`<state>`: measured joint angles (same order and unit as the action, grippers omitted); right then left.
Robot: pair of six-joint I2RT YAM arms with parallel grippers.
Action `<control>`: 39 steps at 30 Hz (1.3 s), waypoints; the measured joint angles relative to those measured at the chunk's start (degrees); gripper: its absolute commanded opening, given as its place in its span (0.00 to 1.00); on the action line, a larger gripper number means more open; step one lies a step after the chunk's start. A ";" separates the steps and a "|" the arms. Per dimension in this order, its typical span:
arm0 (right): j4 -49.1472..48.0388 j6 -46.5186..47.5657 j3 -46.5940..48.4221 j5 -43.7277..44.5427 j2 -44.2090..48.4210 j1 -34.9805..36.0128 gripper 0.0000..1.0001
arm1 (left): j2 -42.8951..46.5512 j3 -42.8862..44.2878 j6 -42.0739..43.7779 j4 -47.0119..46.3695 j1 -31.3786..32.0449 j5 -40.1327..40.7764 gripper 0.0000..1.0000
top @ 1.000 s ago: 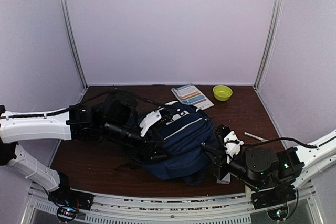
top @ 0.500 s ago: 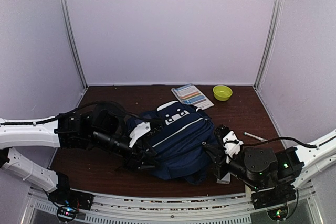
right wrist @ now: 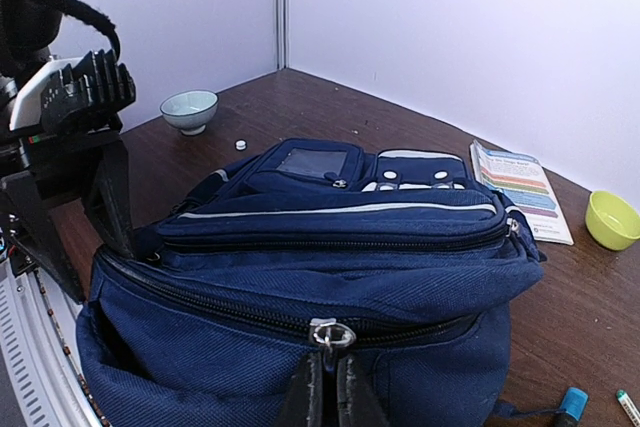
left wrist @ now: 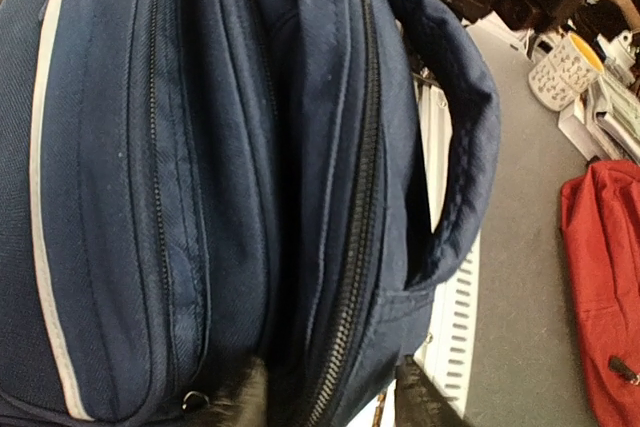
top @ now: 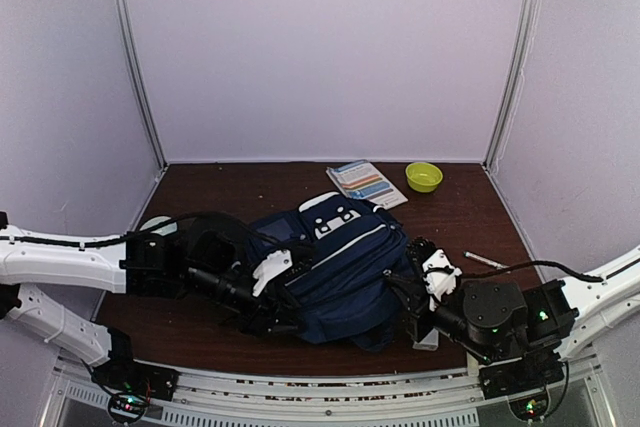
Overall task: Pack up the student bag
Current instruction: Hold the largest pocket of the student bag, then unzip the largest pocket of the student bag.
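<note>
Backpack [top: 340,262] lies flat mid-desk [top: 460,217], toward the near edge, between the two arms, white stripe facing up. Right jaws are closed on the zipper pull [right wrist: 331,333] at the backpack's right end. Left jaws stand apart at the backpack's left end, with a zipper seam and a fold of fabric between them; can't tell if they pinch it. Booklet [top: 367,184] and green bowl [top: 424,176] are near the far edge, just beside each other. Pen [top: 487,261] is near the right edge. Pale bowl [right wrist: 189,109] is by the left edge.
</note>
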<state>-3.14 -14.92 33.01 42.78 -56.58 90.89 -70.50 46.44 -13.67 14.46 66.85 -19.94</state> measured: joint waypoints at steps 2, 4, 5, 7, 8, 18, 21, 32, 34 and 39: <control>0.07 0.02 0.15 0.04 0.00 -0.02 0.00 | -0.57 -0.07 -0.33 -1.20 0.00 -0.22 0.22; 0.15 0.00 0.28 0.20 0.00 -0.02 0.00 | -1.01 -0.07 -0.37 -1.90 0.02 -0.50 0.11; 0.28 -0.02 0.37 0.37 0.00 -0.02 0.00 | -1.18 -0.07 -0.59 -2.21 0.02 -0.61 0.06; 0.33 -0.11 0.37 0.70 0.00 -0.07 0.00 | -1.29 -0.07 -0.61 -2.73 0.04 -0.81 0.03; 0.33 -0.24 0.37 0.83 0.02 -0.07 0.00 | -1.29 -0.07 -0.68 -2.93 0.07 -0.81 0.02; 3.37 -1.16 2.67 1.07 -0.46 -0.24 0.00 | -1.29 -0.04 -0.85 -3.69 0.13 -0.81 0.00; 5.11 -1.60 4.98 0.35 -2.21 -0.39 0.00 | -1.29 -0.04 -0.94 -3.39 0.13 -0.70 0.00; 13.31 -2.34 15.08 -5.38 -9.77 -0.66 0.00 | -1.27 -0.04 -1.03 0.59 0.39 -0.20 0.00; 14.62 -2.75 15.80 -6.29 -9.79 -0.63 0.00 | -1.11 -0.04 -1.03 0.72 0.39 0.11 0.00; 16.94 -4.31 16.39 -8.28 -9.79 -0.55 0.00 | -0.24 -0.04 -1.03 1.60 0.39 0.87 0.00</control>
<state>13.80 -19.22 49.41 34.50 -66.37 90.35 -70.74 46.39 -14.70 16.05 67.24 -19.07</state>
